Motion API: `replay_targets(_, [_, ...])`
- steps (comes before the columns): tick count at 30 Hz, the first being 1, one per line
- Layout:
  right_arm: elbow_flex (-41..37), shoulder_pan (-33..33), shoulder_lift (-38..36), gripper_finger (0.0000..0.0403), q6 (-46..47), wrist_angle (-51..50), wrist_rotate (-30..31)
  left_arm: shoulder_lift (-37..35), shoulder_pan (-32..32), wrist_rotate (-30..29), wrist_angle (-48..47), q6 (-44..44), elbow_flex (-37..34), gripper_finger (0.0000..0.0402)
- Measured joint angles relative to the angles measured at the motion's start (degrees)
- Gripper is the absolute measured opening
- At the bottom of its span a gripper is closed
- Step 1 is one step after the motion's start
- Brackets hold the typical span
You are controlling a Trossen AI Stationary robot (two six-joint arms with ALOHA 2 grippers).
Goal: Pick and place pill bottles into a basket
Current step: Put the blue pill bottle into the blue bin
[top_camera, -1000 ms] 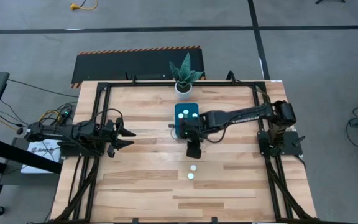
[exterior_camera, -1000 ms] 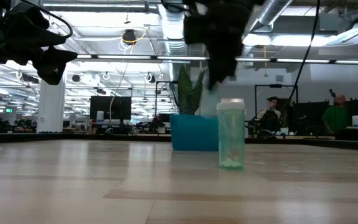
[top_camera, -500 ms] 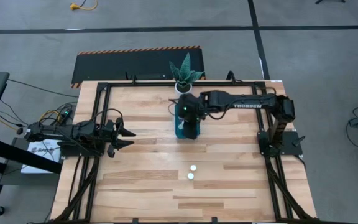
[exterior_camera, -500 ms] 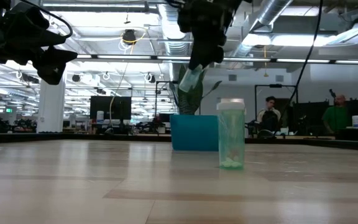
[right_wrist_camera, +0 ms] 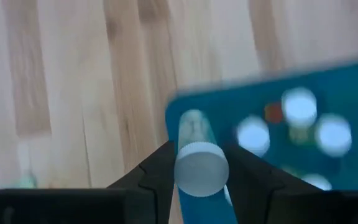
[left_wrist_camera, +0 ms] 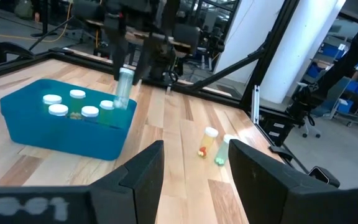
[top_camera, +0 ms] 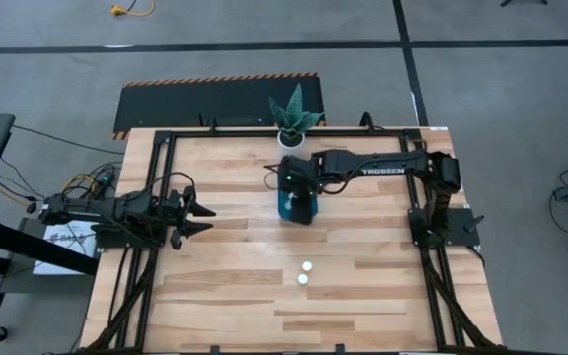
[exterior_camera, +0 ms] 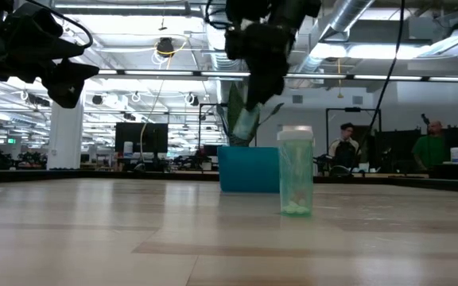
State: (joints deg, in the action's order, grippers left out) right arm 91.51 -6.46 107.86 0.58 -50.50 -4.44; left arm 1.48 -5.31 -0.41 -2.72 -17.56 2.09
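From above, the right gripper [top_camera: 299, 202] hovers over the basket [top_camera: 286, 207] near the worktop's far edge, two pill bottles [top_camera: 305, 272] left nearer the front; the left gripper [top_camera: 197, 218], jaws apart and empty, waits at the left edge. The right wrist view shows its jaws clamped on a capped bottle [right_wrist_camera: 199, 163] above the basket's corner, seemingly poised for dropping in.

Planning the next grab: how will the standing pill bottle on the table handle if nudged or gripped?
The standing pill bottle is tall and narrow, so a sideways nudge would probably tip it. It looks nearly empty, with pills only at its base, so likely light. Its round body would probably roll once down.
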Motion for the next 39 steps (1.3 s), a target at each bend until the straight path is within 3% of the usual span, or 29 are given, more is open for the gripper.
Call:
replay_targets(19, [-0.4, 1.5, 6.9, 0.0113, -2.6, -0.9, 0.3, 0.0, 0.0, 0.0, 0.0, 0.0, 0.0, 0.017])
replay_targets(39, [-0.4, 0.7, 7.5, 0.0118, -2.6, -5.2, 4.6, 0.0, 0.0, 0.0, 0.0, 0.0, 0.0, 0.017])
